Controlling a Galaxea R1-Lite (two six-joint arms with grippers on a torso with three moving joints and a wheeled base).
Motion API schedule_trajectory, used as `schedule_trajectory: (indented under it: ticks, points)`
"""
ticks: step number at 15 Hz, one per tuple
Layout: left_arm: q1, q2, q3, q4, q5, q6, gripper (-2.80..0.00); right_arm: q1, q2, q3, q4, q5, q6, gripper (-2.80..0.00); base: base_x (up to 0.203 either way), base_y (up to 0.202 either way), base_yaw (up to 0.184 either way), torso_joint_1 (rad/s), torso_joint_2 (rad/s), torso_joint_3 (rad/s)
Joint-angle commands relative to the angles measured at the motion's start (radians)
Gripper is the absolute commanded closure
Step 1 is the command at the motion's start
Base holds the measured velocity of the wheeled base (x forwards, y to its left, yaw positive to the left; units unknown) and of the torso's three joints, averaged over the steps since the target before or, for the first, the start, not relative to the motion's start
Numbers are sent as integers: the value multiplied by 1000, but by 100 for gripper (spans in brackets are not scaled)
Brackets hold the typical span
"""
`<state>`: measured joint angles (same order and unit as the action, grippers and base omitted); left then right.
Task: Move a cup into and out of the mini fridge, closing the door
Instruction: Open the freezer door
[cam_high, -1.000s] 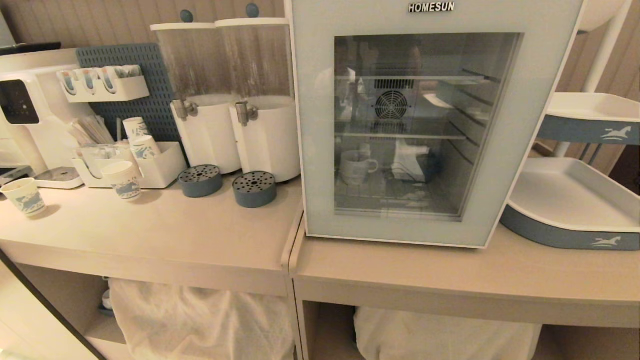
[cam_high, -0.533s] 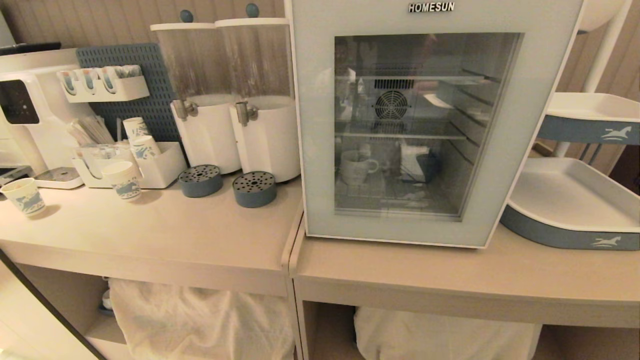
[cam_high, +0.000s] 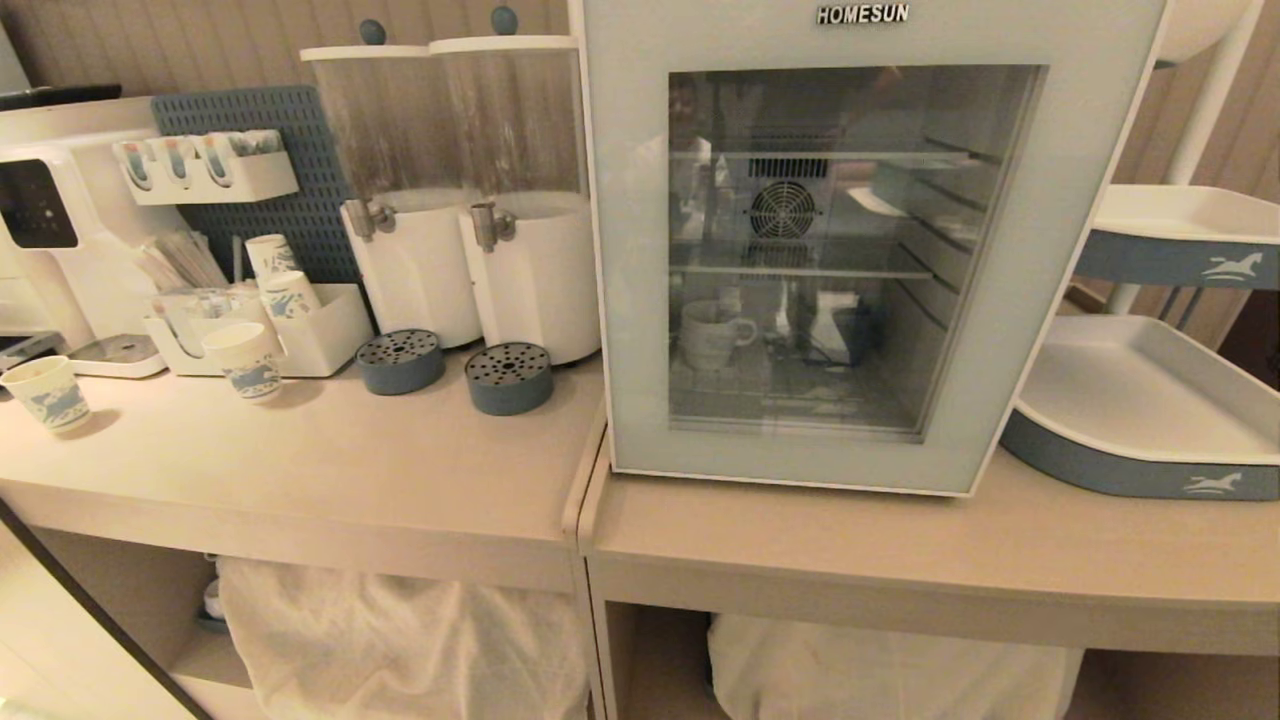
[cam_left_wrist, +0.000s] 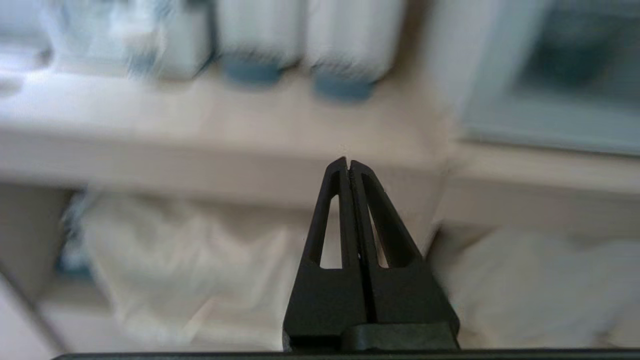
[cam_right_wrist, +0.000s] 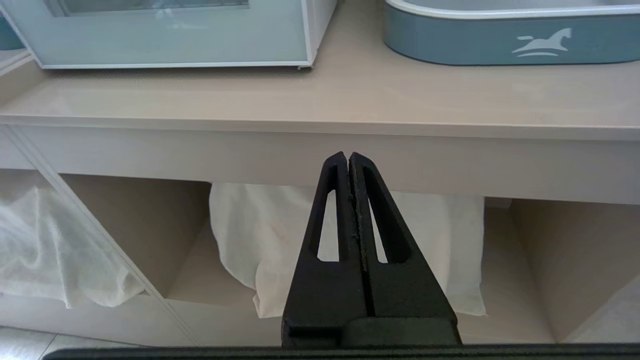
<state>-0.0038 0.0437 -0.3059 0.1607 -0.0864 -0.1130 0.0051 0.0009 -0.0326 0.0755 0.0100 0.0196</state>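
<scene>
The left gripper (cam_left_wrist: 348, 162) is matte black, its two long fingers (cam_left_wrist: 330, 220) tapering from a broad base to a narrow tip, each pierced by a slim elongated slot, with only a thin dark seam running between the jaws. Behind the jaws a raised black crosspiece spans the base, and beyond it lies a dark straight edge. The right gripper (cam_right_wrist: 348, 156) has the same black, slotted, wedge-like build, though the seam between its fingers (cam_right_wrist: 382, 220) looks rough and slightly frayed.

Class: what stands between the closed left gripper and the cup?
In the head view, the shut door of the mini fridge: the cup sits behind its glass. Left gripper is outside.
</scene>
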Motion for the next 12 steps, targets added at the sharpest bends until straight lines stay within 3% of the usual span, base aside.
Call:
schedule_trajectory:
  ticks: [1,2,5,6,12]
  points:
    - [-7,123,-188,112,-53,-12,0,1,1,0,1,1,0,0,0,0,0,0,0,0]
    - [-29,206,-275,169,-87,-30,0,1,1,0,1,1,0,0,0,0,0,0,0,0]
    - [-239,387,-445,270,-130,-103,0,1,1,0,1,1,0,0,0,0,0,0,0,0]
    - [-278,436,-473,280,-129,-124,0,1,1,0,1,1,0,0,0,0,0,0,0,0]
    - [-309,751,-619,205,-139,-143,0,1,1,0,1,1,0,0,0,0,0,0,0,0]
